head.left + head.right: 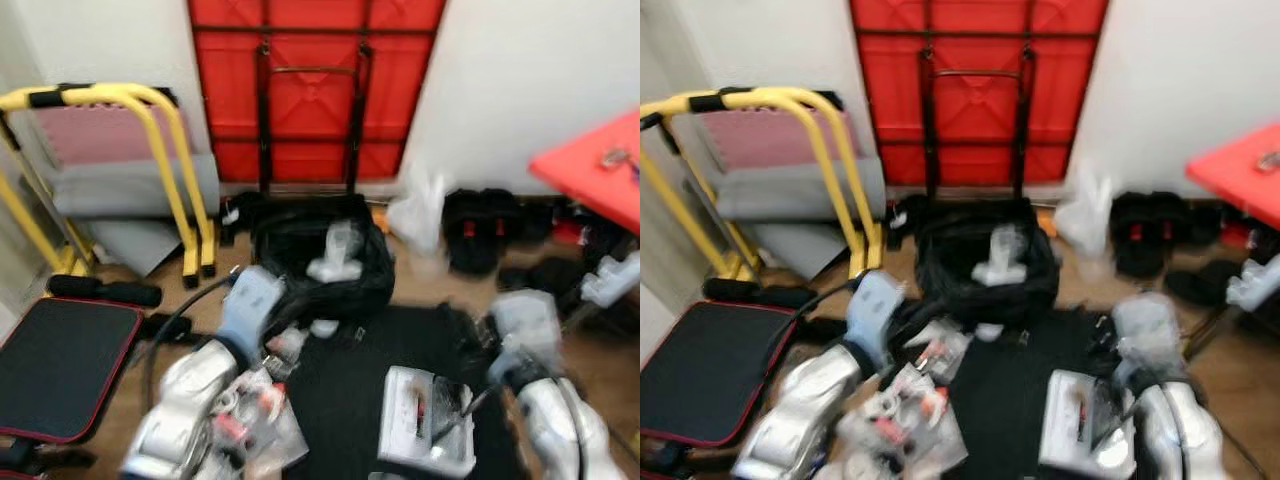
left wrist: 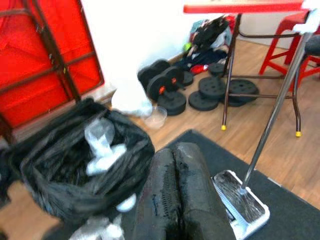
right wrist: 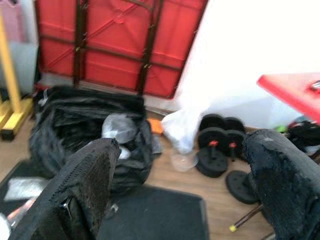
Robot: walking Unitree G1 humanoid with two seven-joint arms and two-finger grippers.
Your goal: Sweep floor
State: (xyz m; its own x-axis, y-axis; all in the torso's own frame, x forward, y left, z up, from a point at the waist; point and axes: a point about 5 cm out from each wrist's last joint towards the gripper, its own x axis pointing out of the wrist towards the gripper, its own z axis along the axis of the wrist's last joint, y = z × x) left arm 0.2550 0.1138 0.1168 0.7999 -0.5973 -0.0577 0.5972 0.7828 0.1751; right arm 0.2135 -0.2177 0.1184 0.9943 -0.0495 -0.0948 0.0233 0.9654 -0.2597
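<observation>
The robot is standing over a dark floor mat [image 1: 350, 400] in a cluttered corner, and the sweeping itself does not look to be under way yet; this is reading as the approach or set-up step. The task's tool, a white flat-headed floor sweeper with a thin metal handle [image 2: 242, 202], is resting on the mat just ahead of the robot, its head lying flat and its handle leaning up toward the robot's right side. In the head views the sweeper head is sitting between the two silver arms, nearer the right one.

The left gripper [image 2: 177, 200] is hovering above the mat with its two black fingers pressed together and nothing between them. The right gripper [image 3: 185, 190] is spreading its fingers wide and is also carrying nothing; it is pointing to the right of an open black plastic rubbish bag [image 1: 320, 255] that is holding crumpled white and clear wrappers. More crumpled clear plastic litter [image 1: 250, 410] is lying on the floor beside the left arm, at the mat's edge.

Beyond the bag, a folded red table [image 1: 315, 90] is leaning against the wall, and black weight plates [image 2: 172, 90] are lying near it.

The next move is probably calling for the right gripper to come onto the sweeper's handle and close around it, since the handle is thin and tilted, before any pushing toward the litter.
</observation>
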